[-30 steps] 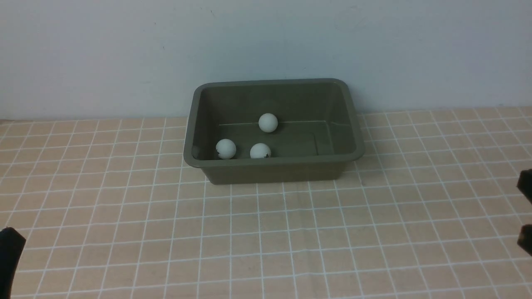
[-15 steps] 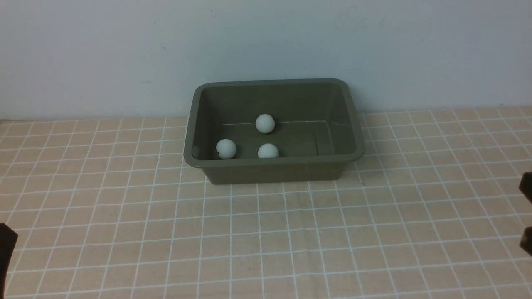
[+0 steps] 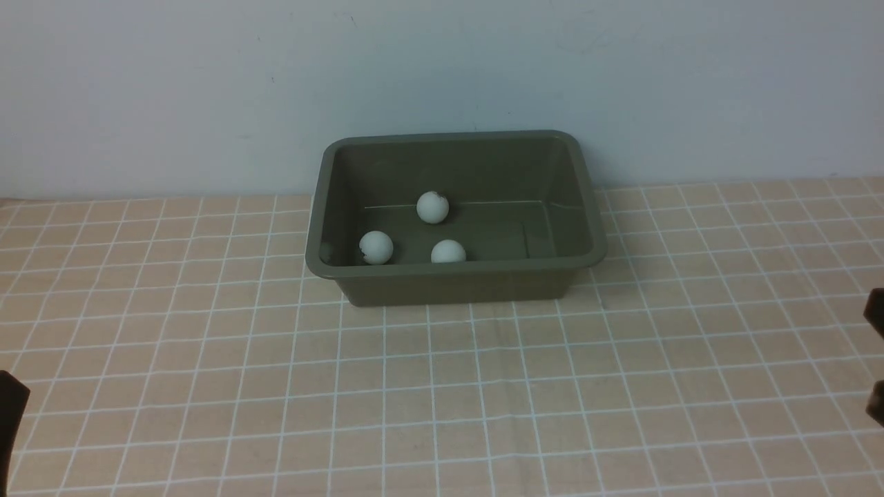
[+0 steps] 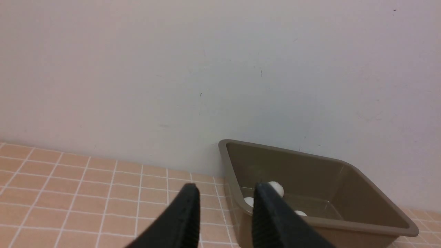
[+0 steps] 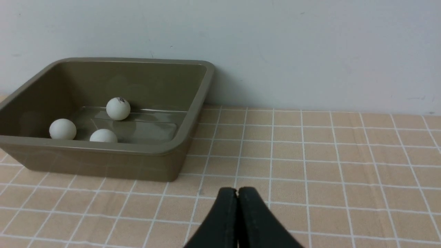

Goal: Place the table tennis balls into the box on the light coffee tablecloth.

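The olive-green box [image 3: 452,270] stands on the light coffee tablecloth [image 3: 483,386] by the back wall. Three white table tennis balls lie inside it: one at the back [image 3: 433,207], one front left [image 3: 376,247], one front middle [image 3: 448,252]. In the left wrist view my left gripper [image 4: 227,196] is open with nothing between its fingers, short of the box [image 4: 344,227] and off its left end. My right gripper [image 5: 237,190] is shut and empty above the cloth, off the right end of the box [image 5: 103,148], where the balls [image 5: 118,108] also show.
A plain pale wall runs right behind the box. The checked cloth covers the whole table. Black parts of my arms show only at the lower left edge [image 3: 10,414] and right edge [image 3: 876,310] of the front view.
The back ball has rolled a little left and the front middle ball a little right inside the box. The black arm parts at both edges have slid slightly outward.
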{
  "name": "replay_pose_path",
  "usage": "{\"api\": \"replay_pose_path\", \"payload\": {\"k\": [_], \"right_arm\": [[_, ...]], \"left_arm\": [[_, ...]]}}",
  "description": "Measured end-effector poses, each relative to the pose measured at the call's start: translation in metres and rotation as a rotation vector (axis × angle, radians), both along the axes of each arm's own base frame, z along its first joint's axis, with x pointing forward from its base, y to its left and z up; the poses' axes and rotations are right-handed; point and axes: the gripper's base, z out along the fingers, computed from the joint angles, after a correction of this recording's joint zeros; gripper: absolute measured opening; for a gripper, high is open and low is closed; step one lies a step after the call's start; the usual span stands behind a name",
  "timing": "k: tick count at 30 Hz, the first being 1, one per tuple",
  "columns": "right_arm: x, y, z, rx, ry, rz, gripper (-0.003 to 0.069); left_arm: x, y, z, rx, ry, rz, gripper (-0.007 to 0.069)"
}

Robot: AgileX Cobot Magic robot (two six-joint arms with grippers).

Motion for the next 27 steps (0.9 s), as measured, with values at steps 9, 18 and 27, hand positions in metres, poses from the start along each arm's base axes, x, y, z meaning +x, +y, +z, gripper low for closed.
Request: {"api": "replay_pose_path", "payload": {"k": [9,18,27], "right_arm": [[-0.038,-0.004,0.019,0.01,-0.159,0.025,-0.0018],[-0.054,-0.011,0.021,-0.271,-0.291,0.017,-0.0018],[-0.06,-0.013,-0.031,-0.321,-0.245,0.025,-0.0018]], "left_arm": [[0.0,-0.002,-0.004,0.005,0.035,-0.023,0.0172],[0.005,0.002,-0.036,0.001,0.074,0.027,0.0172],[0.001,0.005,-0.042,-0.006,0.011,0.058,0.0172]]}}
